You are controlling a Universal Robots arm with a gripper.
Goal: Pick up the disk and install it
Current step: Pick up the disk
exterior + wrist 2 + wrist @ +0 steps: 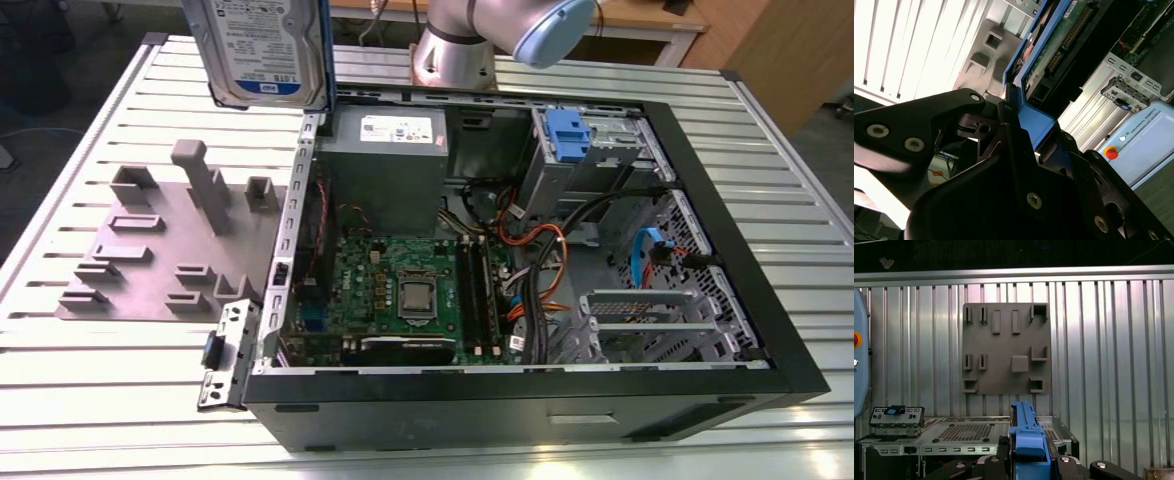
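In the exterior view, one flat rectangular silver disk with a white-and-blue label (260, 50) is hanging upright in the air at eleven o'clock from the one open black computer case (747, 330), near its far corner. The picture's edge is cutting off the disk's upper part, so what is carrying it cannot be told here. One grey robot arm with a blue joint cap (461, 45) is rising at twelve o'clock from the case, running out of the picture above one joint. Inside the case, one grey power-supply box with a white sticker (387, 150), one green motherboard (400, 290) and one small blue plastic latch (567, 135) are showing, while tangled cables are hiding part of the floor. One grey moulded fixture plate with raised posts (147, 260) is lying on the slatted metal table (80, 400) at nine o'clock from the case. In the second wrist view, the black gripper (1021, 125) is clamping its jaws on the disk's blue plastic carrier frame (1039, 120); its own linkage is covering much of the contact. In the first wrist view, the frame's edge is sitting between the two black finger links, with the plate lying beyond.
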